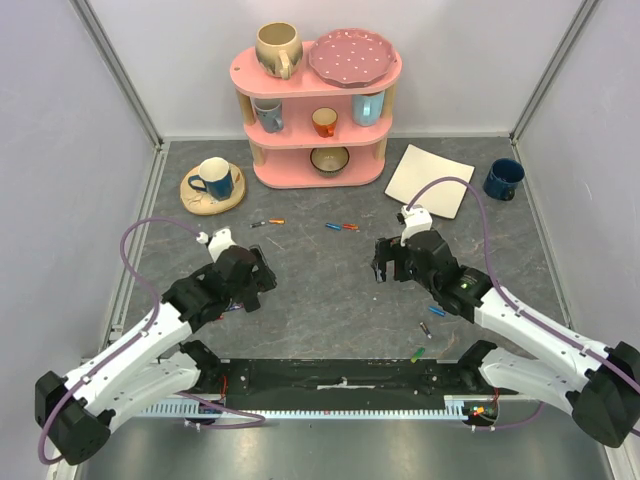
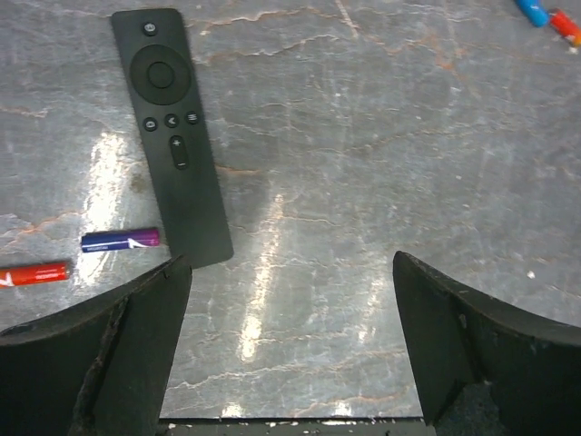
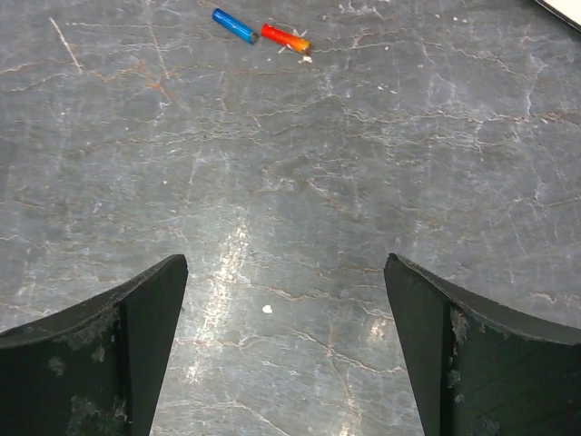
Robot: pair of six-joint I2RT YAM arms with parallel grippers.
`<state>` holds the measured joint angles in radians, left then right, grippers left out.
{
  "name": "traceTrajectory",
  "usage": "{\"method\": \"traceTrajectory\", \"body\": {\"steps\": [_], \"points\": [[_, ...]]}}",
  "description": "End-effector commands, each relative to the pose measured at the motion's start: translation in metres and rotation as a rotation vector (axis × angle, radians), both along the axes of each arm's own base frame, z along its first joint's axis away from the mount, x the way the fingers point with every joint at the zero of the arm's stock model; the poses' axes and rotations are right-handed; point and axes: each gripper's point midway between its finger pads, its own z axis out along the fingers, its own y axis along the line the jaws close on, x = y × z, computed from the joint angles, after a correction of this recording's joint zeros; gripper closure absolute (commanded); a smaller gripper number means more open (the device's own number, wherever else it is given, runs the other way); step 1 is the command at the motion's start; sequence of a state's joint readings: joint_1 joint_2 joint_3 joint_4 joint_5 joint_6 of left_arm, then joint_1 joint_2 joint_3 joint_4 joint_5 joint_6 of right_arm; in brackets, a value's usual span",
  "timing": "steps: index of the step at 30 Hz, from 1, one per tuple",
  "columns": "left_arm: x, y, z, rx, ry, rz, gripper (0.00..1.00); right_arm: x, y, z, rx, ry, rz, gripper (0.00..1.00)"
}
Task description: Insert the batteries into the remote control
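Slim black plastic remote control (image 2: 171, 136) lies button-side up on the grey marbled surface (image 2: 363, 182). A purple-blue battery (image 2: 120, 240) and a red battery (image 2: 34, 273) lie just beside it. Step judged: approach, nothing loaded; the remote probably needs grasping and flipping first. Left gripper (image 2: 289, 268) hovers near its end, spread wide, empty. Right gripper (image 3: 283, 268) likewise spread, empty.

Plastic remote control (image 2: 170, 136) black; one cylindrical battery (image 2: 120, 240) blue-violet, second cylindrical battery (image 2: 34, 274) red, perhaps orange; stone-look tabletop (image 2: 381, 154) grey, pale-veined
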<state>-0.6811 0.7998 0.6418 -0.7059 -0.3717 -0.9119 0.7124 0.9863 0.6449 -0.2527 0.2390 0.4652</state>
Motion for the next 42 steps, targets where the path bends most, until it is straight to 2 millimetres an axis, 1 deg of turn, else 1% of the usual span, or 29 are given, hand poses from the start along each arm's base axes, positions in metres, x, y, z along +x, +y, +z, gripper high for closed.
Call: {"method": "traceTrajectory", "body": {"steps": [1, 4, 5, 6, 7, 8, 9, 10, 12, 13, 14, 15, 16, 17, 19, 22, 23, 26, 29, 34, 37, 39, 42], "points": [[0.012, 0.014, 0.005, 0.034, -0.022, 0.128, 0.02, -0.001, 0.014, 0.011, 0.078, -0.028, 0.044, 0.02], [0.018, 0.021, 0.002, 0.077, -0.022, 0.141, 0.05, -0.001, 0.01, 0.003, 0.064, -0.018, 0.026, 0.02], [0.02, 0.027, 0.001, 0.097, -0.01, 0.152, 0.07, -0.002, 0.01, 0.003, 0.066, -0.017, 0.024, 0.02], [0.026, 0.04, -0.003, 0.115, 0.027, 0.202, 0.07, -0.002, 0.01, 0.002, 0.068, -0.011, 0.021, 0.02], [0.028, 0.048, -0.006, 0.132, 0.056, 0.213, 0.07, -0.003, 0.01, 0.001, 0.069, -0.01, 0.022, 0.02], [0.03, 0.054, -0.01, 0.127, 0.084, 0.223, 0.08, -0.003, 0.01, 0.002, 0.073, -0.011, 0.022, 0.02], [0.037, 0.059, -0.015, 0.094, 0.115, 0.238, 0.06, -0.004, 0.011, 0.003, 0.077, -0.012, 0.027, 0.02], [0.04, 0.06, -0.017, 0.097, 0.12, 0.224, 0.02, -0.003, 0.011, 0.003, 0.079, -0.012, 0.025, 0.02], [0.048, 0.059, -0.018, 0.096, 0.122, 0.218, 0.01, -0.002, 0.012, 0.004, 0.079, -0.011, 0.025, 0.02], [0.05, 0.058, -0.026, 0.119, 0.154, 0.198, 0.01, -0.002, 0.013, 0.003, 0.082, -0.008, 0.029, 0.02], [0.054, 0.056, -0.025, 0.116, 0.154, 0.192, 0.01, -0.002, 0.014, 0.003, 0.081, -0.005, 0.034, 0.02], [0.056, 0.054, -0.029, 0.12, 0.17, 0.184, 0.02, -0.002, 0.016, 0.0, 0.08, 0.004, 0.036, 0.02], [0.06, 0.053, -0.035, 0.128, 0.182, 0.183, 0.05, -0.003, 0.017, -0.001, 0.083, 0.01, 0.043, 0.02], [0.063, 0.051, -0.037, 0.128, 0.185, 0.183, 0.09, -0.003, 0.018, -0.001, 0.084, 0.013, 0.046, 0.02], [0.069, 0.048, -0.039, 0.116, 0.183, 0.188, 0.11, -0.003, 0.019, -0.003, 0.086, 0.022, 0.047, 0.02], [0.075, 0.047, -0.049, 0.131, 0.217, 0.208, 0.13, -0.004, 0.022, -0.004, 0.094, 0.026, 0.054, 0.02], [0.074, 0.052, -0.057, 0.168, 0.256, 0.229, 0.16, -0.003, 0.021, -0.005, 0.094, 0.026, 0.049, 0.02], [0.07, 0.057, -0.071, 0.205, 0.328, 0.268, 0.18, -0.004, 0.021, -0.006, 0.093, 0.026, 0.049, 0.02], [0.068, 0.058, -0.079, 0.204, 0.335, 0.279, 0.19, -0.004, 0.02, -0.008, 0.091, 0.028, 0.044, 0.02], [0.066, 0.062, -0.083, 0.223, 0.341, 0.295, 0.19, -0.004, 0.02, -0.011, 0.089, 0.036, 0.043, 0.02], [0.069, 0.059, -0.087, 0.213, 0.334, 0.275, 0.21, -0.005, 0.021, -0.014, 0.086, 0.043, 0.046, 0.02], [0.071, 0.053, -0.089, 0.184, 0.331, 0.246, 0.23, -0.005, 0.021, -0.015, 0.089, 0.049, 0.044, 0.02], [0.07, 0.052, -0.094, 0.179, 0.337, 0.236, 0.25, -0.007, 0.02, -0.015, 0.09, 0.048, 0.046, 0.02]]}}
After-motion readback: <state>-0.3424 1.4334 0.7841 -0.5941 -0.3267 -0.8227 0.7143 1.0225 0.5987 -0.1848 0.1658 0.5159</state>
